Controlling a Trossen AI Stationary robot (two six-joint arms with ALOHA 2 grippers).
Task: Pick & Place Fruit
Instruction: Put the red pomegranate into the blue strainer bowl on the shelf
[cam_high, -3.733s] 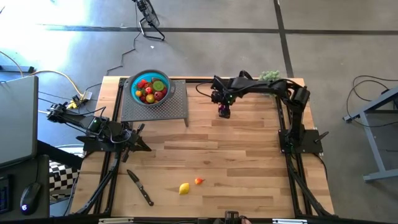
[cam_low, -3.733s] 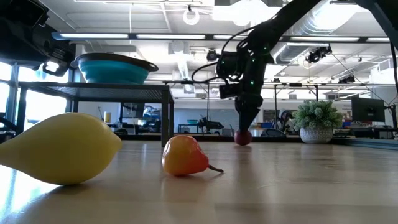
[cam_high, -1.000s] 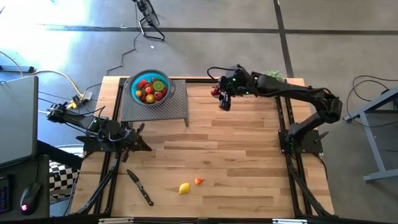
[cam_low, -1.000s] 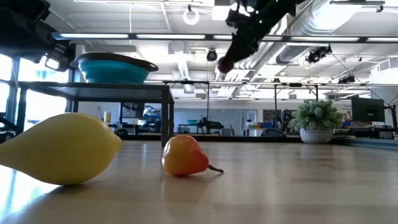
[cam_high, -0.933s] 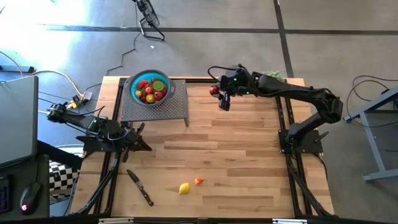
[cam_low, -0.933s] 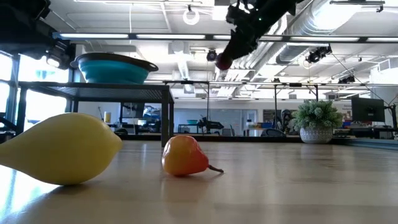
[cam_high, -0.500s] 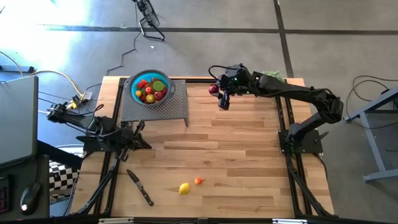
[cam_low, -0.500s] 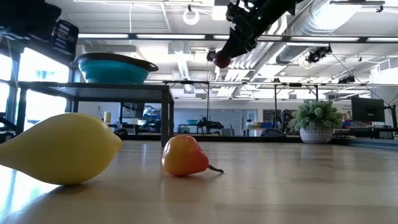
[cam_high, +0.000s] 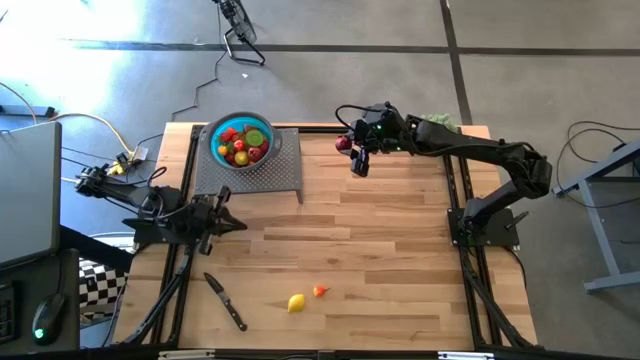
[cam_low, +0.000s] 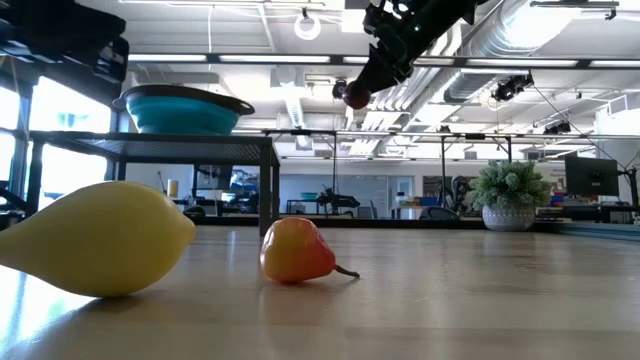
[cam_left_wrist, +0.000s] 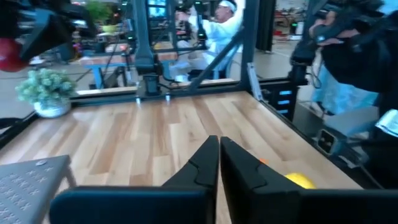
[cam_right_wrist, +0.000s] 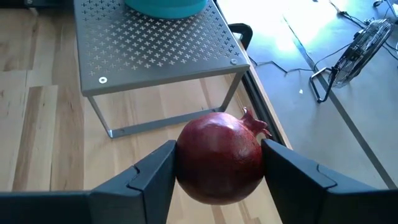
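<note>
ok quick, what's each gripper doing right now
Left gripper: shut, holding nothing, raised at the table's left side.
Right gripper: shut on the dark red fruit, raised.

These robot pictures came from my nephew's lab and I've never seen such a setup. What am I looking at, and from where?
Two robot arms work at a wooden table. One picture looks straight down, one looks level across the tabletop, and one camera sits on each wrist. The right gripper holds a dark red pomegranate in the air, facing the metal stand with the teal bowl of fruit. The left gripper waits, shut and empty. A yellow fruit, an orange fruit and a knife lie on the table.
</note>
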